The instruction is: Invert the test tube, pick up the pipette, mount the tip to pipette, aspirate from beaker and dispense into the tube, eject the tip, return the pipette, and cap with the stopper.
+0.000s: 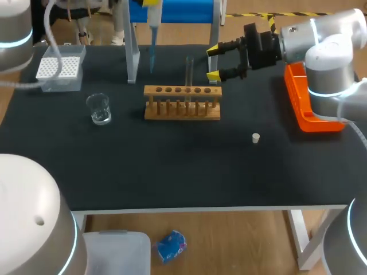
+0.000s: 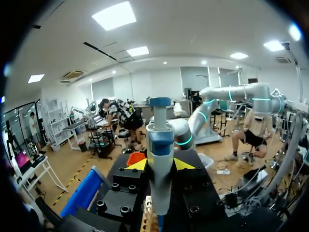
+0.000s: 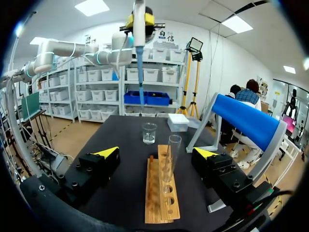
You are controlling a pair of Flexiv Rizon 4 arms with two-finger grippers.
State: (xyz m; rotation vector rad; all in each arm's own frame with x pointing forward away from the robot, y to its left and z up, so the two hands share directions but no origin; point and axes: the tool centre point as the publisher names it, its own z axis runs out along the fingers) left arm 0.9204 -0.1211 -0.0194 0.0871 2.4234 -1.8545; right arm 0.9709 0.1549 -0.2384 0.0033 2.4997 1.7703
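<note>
The left claw [image 2: 160, 165] is clenched on the pipette [image 1: 153, 34] and holds it upright above the far side of the counter [image 1: 172, 172], narrow end down, beside the grey stand post [image 1: 132, 57]. The right claw [image 1: 214, 63] is released, fingers spread. It sits level with the tube [image 1: 188, 71], near it and not touching. The tube stands upright in the wooden rack [image 1: 182, 109]. The beaker [image 1: 99, 109] sits left of the rack, with the tip box [image 1: 59, 69] beyond it. The stopper [image 1: 256, 137] lies between the rack and the orange tray [image 1: 301, 112].
</note>
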